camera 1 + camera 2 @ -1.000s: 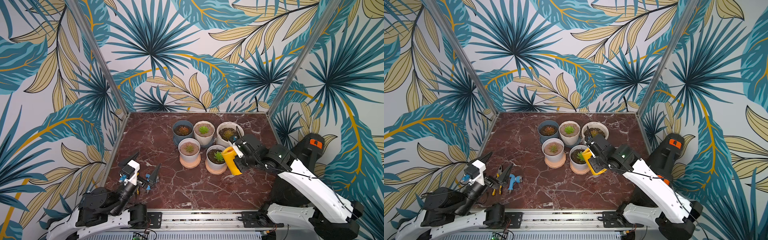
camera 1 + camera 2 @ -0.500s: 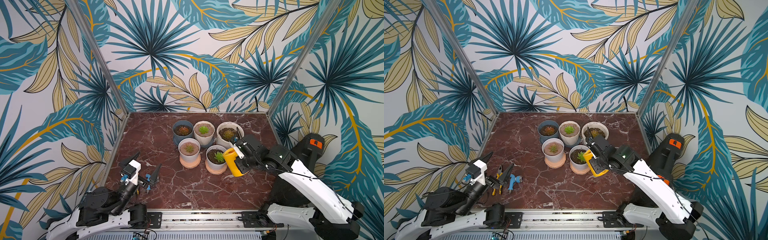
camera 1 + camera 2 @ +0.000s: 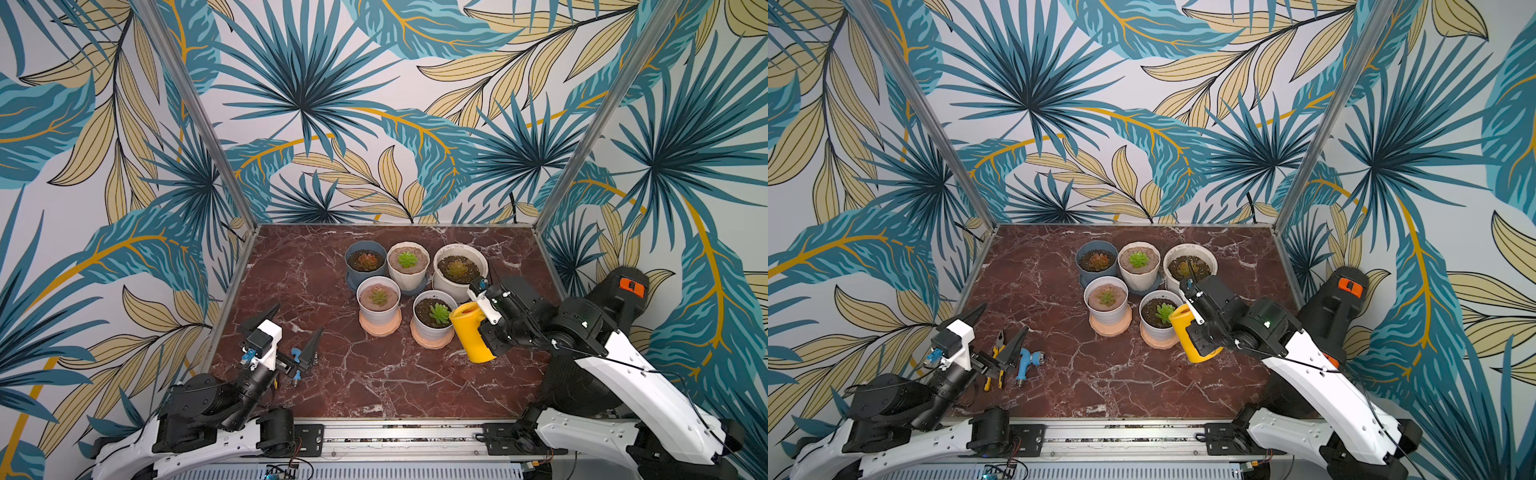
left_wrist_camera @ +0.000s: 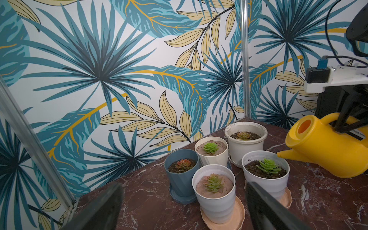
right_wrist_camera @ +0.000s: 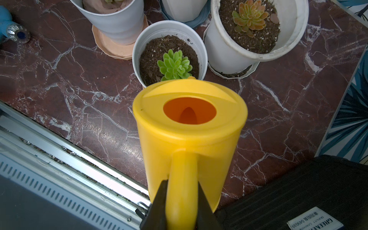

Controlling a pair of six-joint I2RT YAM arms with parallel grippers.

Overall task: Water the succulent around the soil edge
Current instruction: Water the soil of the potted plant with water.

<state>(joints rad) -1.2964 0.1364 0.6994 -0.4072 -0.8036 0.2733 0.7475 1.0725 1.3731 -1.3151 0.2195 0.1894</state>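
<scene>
Looking at a dark red marble table point(image 3: 374, 386) filling the lower middle of both top views. Next down in size, the right gripper point(image 5: 182, 201) just right of centre, clamped tight on the handle of a yellow watering can point(image 3: 469, 336). Then the left gripper point(image 3: 298, 318) at lower left, spread wide with nothing in it. Can tipped toward the pots and seemingly lifted off the marble, though hard to call from above. Then a cluster of five pots at centre: big white pot point(image 3: 449, 291) at back right, cream ribbed pot point(image 3: 409, 282) and blue-grey pot point(image 3: 361, 278) in a row to its left, plus two smaller white ones on peach saucers in front. Closest to the can, the front right pot point(image 3: 430, 332), holding dark soil and the green succulent point(image 3: 437, 312). In the left wrist view, spout tip point(image 4: 278, 155) poking just over that pot's rim at the soil edge. Smallest stuff at lower left: yellow-handled pliers point(image 3: 994, 365) and a blue spray nozzle point(image 3: 1025, 363), lying side by side near the left gripper.
</scene>
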